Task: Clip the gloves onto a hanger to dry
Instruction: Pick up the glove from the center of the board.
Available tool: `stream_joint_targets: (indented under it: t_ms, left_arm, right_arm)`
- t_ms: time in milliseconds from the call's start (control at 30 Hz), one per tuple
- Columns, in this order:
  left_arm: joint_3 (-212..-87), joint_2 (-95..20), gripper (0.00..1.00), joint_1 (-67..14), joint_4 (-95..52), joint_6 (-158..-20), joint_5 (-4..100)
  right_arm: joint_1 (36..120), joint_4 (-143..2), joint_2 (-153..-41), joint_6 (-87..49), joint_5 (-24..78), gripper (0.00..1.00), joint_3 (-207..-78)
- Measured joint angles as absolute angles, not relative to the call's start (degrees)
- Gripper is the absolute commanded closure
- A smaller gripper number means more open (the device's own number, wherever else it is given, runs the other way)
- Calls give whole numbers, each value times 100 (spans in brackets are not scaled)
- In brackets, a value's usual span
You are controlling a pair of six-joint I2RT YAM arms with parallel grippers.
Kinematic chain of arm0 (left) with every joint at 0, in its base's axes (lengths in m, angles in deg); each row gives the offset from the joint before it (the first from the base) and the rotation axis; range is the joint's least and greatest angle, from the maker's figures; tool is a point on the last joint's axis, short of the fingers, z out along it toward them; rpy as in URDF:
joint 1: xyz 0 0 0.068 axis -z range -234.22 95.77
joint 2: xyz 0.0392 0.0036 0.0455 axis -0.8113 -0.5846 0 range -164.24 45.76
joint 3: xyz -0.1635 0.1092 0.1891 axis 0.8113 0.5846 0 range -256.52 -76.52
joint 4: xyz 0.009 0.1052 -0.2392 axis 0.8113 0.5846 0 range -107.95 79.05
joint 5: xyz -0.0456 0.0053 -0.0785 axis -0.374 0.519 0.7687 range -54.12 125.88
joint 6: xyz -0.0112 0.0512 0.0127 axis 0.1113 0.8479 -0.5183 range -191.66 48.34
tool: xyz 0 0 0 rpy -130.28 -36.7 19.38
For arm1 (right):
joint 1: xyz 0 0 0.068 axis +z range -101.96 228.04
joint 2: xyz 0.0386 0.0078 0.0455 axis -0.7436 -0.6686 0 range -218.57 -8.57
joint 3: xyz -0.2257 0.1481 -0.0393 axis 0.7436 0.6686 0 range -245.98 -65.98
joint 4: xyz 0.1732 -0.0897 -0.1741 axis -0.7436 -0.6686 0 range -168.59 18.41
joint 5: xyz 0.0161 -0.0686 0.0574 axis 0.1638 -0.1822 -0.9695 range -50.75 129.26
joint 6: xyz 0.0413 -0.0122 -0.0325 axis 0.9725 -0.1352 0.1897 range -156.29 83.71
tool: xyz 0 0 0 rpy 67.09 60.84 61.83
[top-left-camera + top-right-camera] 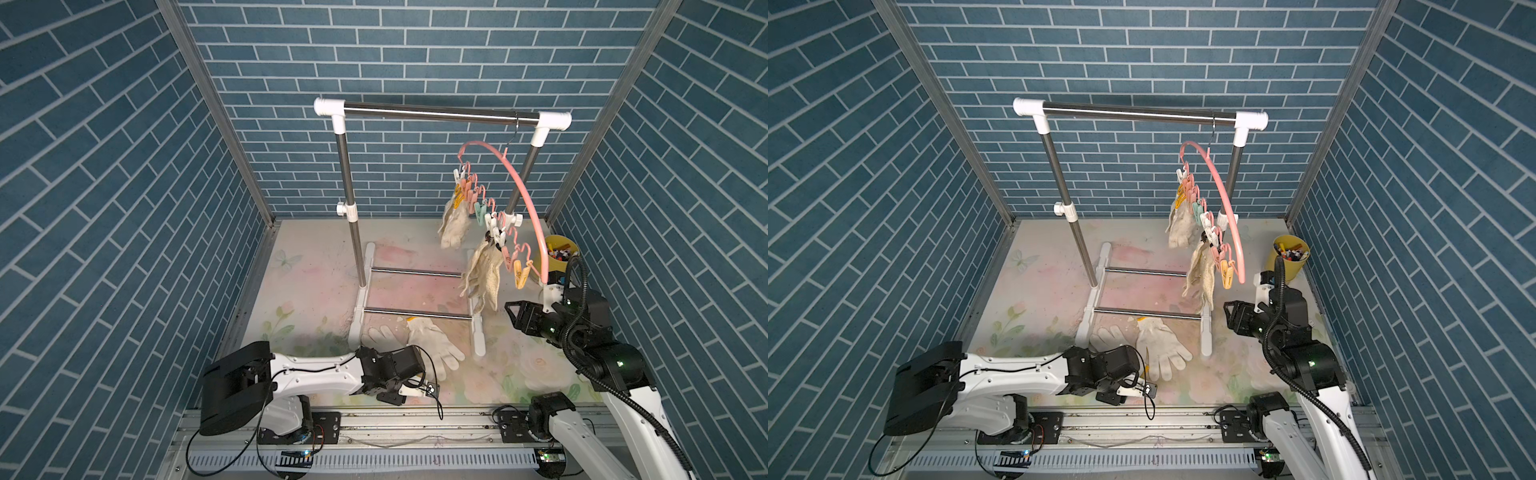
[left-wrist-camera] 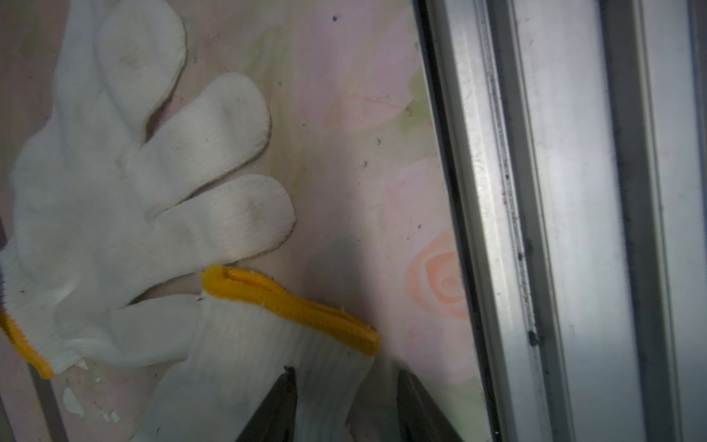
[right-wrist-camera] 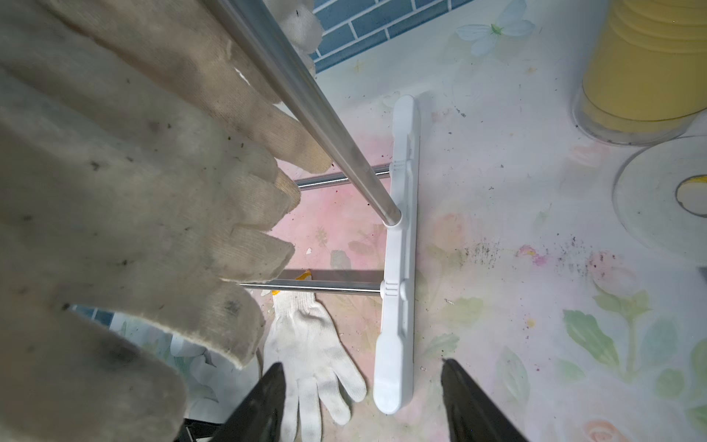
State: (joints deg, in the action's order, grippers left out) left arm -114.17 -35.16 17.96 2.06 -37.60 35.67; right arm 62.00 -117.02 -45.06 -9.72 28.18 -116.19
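Pickup stage: left gripper (image 2: 344, 371), jaws half-apart, straddles glove (image 2: 245, 344) cuff before rack (image 1: 428, 112) foot; right gripper (image 3: 359, 367) hovers beside rack, wide, empty. Next, presumably: pinch, lift to hanger (image 1: 540, 245) clip.

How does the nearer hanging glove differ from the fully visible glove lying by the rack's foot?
The nearer hanging glove dangles clipped to the pink hanger, fingers down; the glove on the mat lies flat, fingers spread. The hanging one is brownish and stained; the lying one is much whiter. Both are knitted work gloves.
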Motion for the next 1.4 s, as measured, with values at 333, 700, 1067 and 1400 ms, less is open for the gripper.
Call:
stream_joint_targets:
  t_ms: [333,700,1067,1400]
  left_arm:
    - [-11371,-3761,89,1818,-410,-3867,3617]
    - [-11244,-3068,100,1818,-246,-3873,3613]
    - [-12960,-1446,100,1151,870,-3176,4218]
    - [-14077,-1556,100,316,1594,-2612,5554]
  right_arm:
    - [6200,-11706,-4504,-972,2862,35,-11702]
    - [6200,-11704,-4502,-979,2842,36,-11702]
    - [6200,-10847,-3396,-1549,1238,44,-10614]
    - [6298,-9761,-2537,-2041,-338,45,-9665]
